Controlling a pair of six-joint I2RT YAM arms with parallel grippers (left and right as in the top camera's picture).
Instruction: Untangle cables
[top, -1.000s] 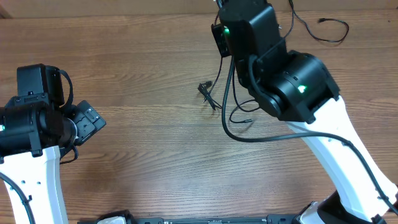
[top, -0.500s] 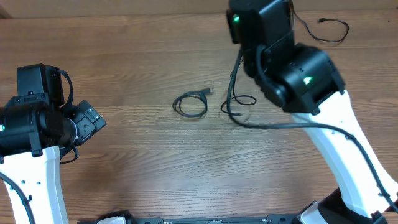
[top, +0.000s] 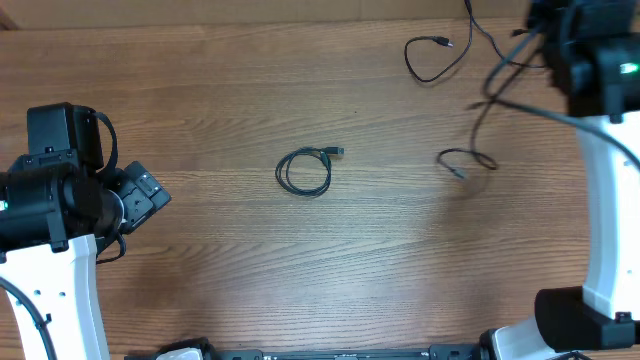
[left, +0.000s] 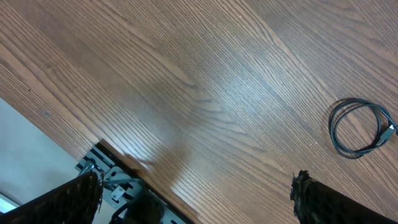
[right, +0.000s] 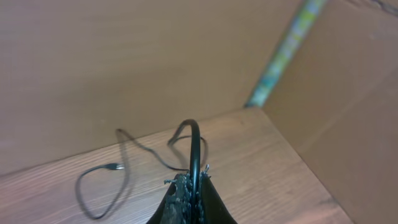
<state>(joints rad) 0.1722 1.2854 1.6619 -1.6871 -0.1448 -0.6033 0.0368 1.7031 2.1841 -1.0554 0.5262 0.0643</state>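
A black cable is pinched in my right gripper (right: 191, 178), which is shut on it and lifted near the table's far right corner. The held cable (right: 196, 140) arches up out of the fingers. From overhead its loose end (top: 470, 154) trails down to the table right of centre. A second cable (top: 432, 60) lies looped at the back, its plug (right: 112, 167) showing in the right wrist view. A third cable (top: 305, 172) is a small coil at mid-table, also seen by the left wrist (left: 360, 127). My left gripper (left: 196, 180) is open and holds nothing, well left of that coil.
The table's front edge and a metal frame (left: 106, 177) lie just under my left gripper. Cardboard walls (right: 336, 81) close off the back and right sides of the table. My right arm (top: 600, 70) reaches over the far right corner.
My right arm has swung from the table's middle to the far right corner, carrying one cable. The small coil stayed behind at mid-table. The left arm has not moved.
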